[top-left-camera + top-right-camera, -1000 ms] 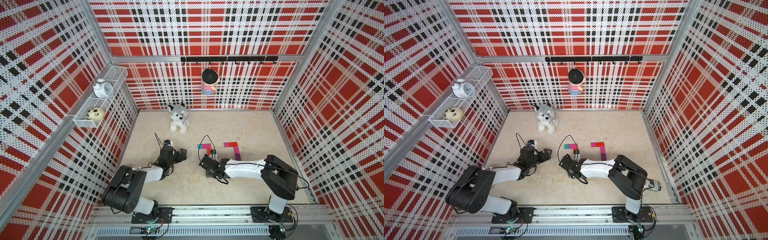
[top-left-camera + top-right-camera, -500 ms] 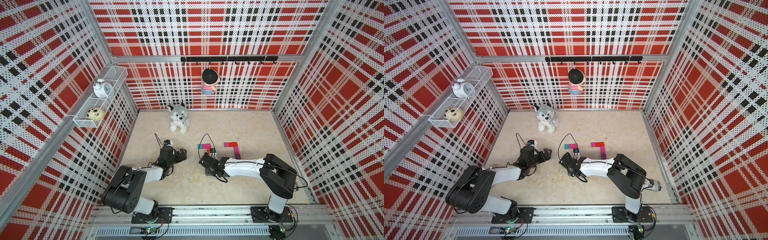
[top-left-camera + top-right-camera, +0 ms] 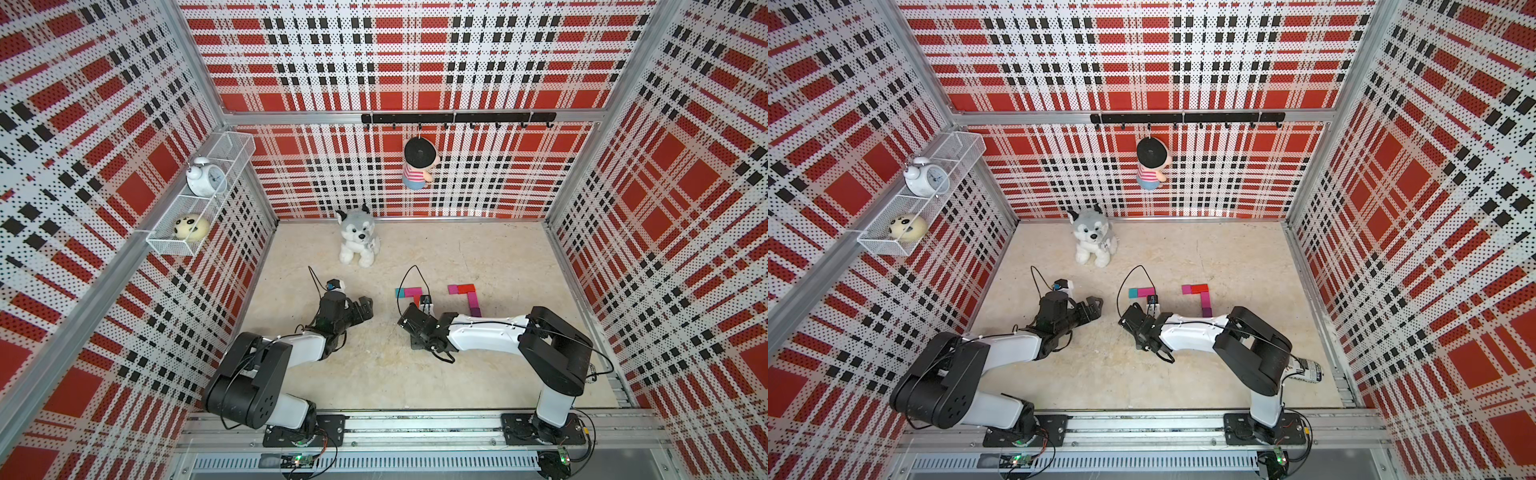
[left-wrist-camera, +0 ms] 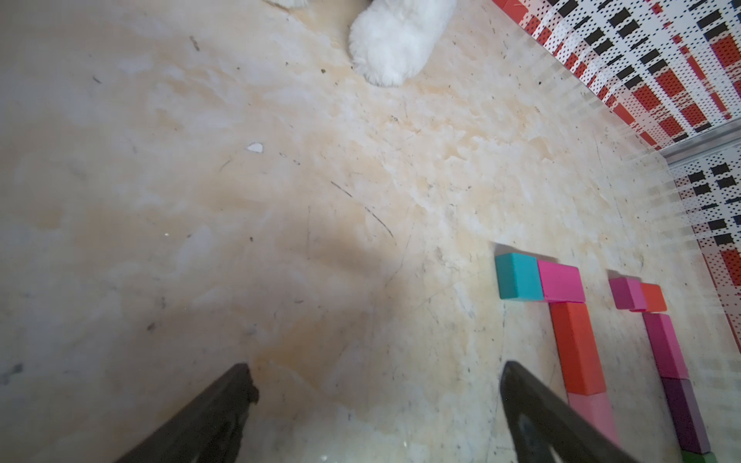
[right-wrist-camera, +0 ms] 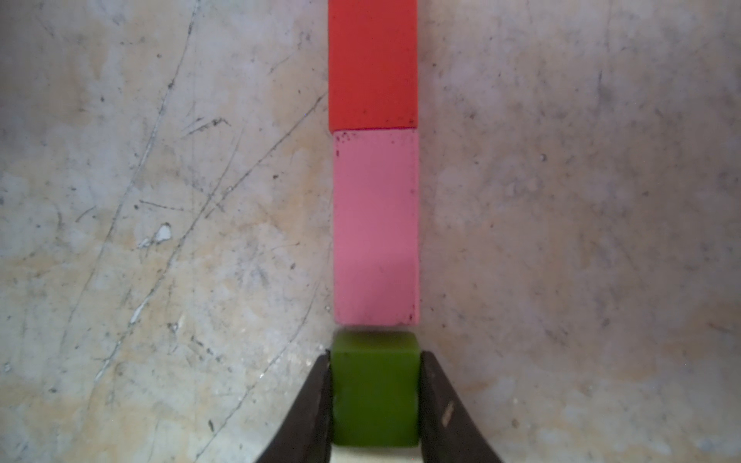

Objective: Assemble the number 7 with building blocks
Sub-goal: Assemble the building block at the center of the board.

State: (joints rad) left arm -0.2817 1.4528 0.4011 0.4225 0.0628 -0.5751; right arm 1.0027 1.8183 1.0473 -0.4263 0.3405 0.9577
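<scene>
In the right wrist view my right gripper point(image 5: 375, 357) is shut on a small green block point(image 5: 375, 395), in line with a pink block point(image 5: 377, 226) and a red-orange block point(image 5: 373, 64). A thin dark gap separates green from pink. These continue the stem of a number 7 whose bar is a teal block point(image 3: 400, 293) and a magenta block point(image 3: 413, 291). In both top views the right wrist point(image 3: 415, 324) hides the lower stem. A second 7 point(image 3: 471, 297) lies to its right. My left gripper point(image 4: 377, 371) is open and empty, left of the teal block point(image 4: 517, 280).
A plush dog point(image 3: 357, 243) sits at the back of the table. A doll point(image 3: 417, 166) hangs from the hook rail on the back wall. A wire shelf point(image 3: 199, 199) with a clock is on the left wall. Plaid walls close in three sides.
</scene>
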